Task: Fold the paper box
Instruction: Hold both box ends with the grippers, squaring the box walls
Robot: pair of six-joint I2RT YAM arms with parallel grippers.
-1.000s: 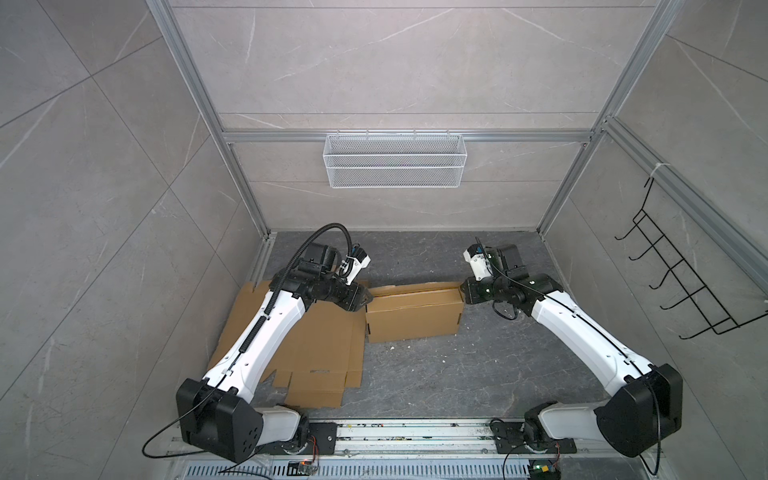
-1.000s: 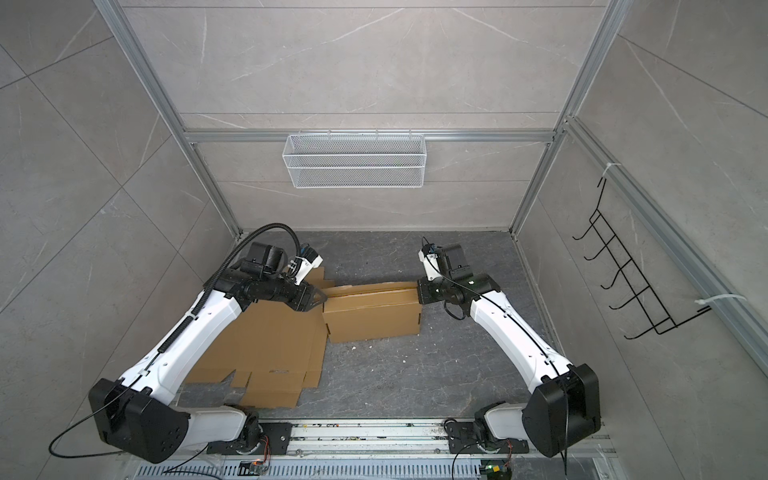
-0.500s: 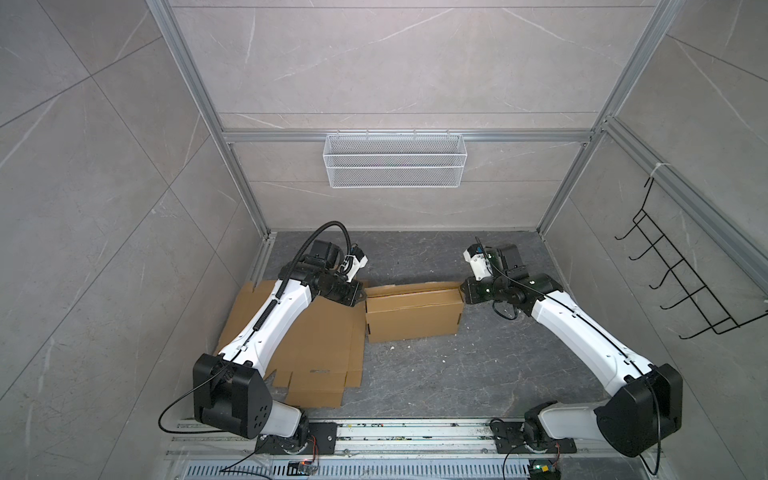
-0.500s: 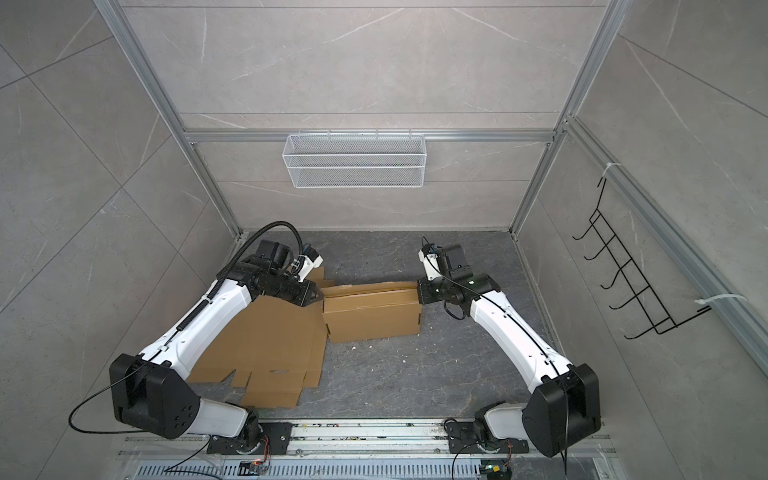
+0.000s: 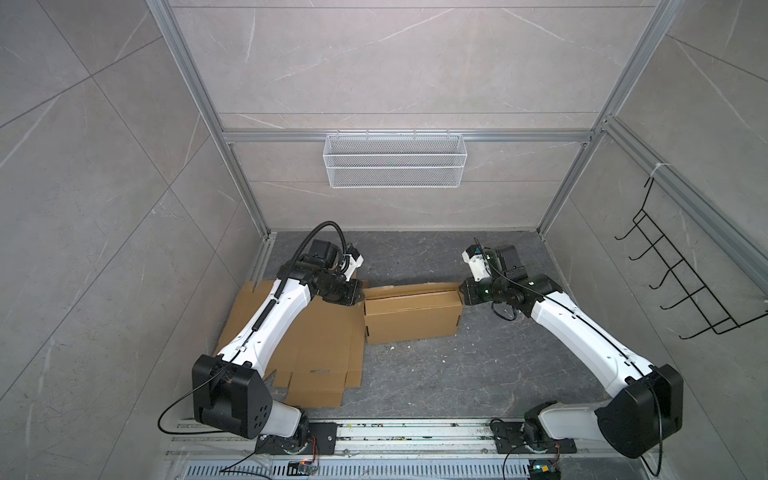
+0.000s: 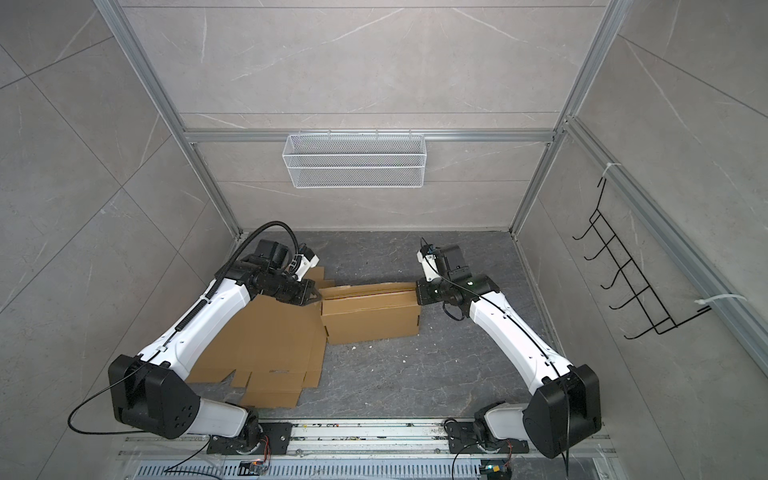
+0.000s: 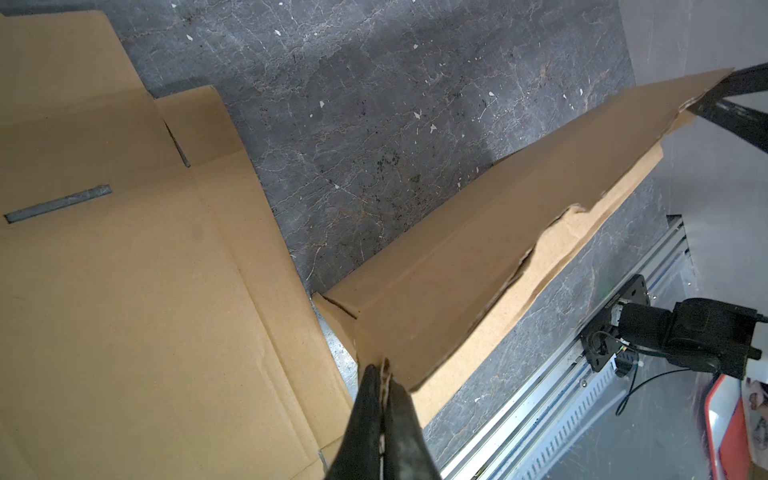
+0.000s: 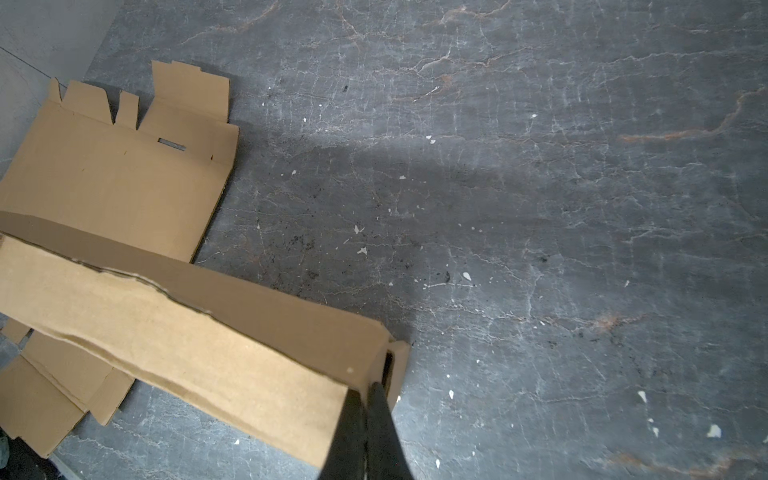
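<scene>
The paper box (image 5: 411, 316) (image 6: 370, 311) is brown cardboard and stands mid-floor, its long top flaps partly closed with a ragged seam. My left gripper (image 5: 360, 291) (image 6: 316, 296) sits at the box's upper left corner. In the left wrist view the left gripper (image 7: 384, 370) is shut, pinching the corner edge of the box (image 7: 478, 257). My right gripper (image 5: 462, 291) (image 6: 417, 291) sits at the upper right corner. In the right wrist view the right gripper (image 8: 368, 388) is shut on the end-wall edge of the box (image 8: 187, 332).
Flat cardboard sheets (image 5: 316, 345) (image 6: 266, 345) (image 7: 124, 291) (image 8: 112, 183) lie on the floor left of the box, under my left arm. A white wire basket (image 5: 395, 166) hangs on the back wall. A black hook rack (image 5: 685, 282) is on the right wall. The base rail (image 5: 415, 436) runs along the front.
My left gripper has closed on the box's left corner, and the left arm's elbow has swung inward. The right arm and the box have not moved.
</scene>
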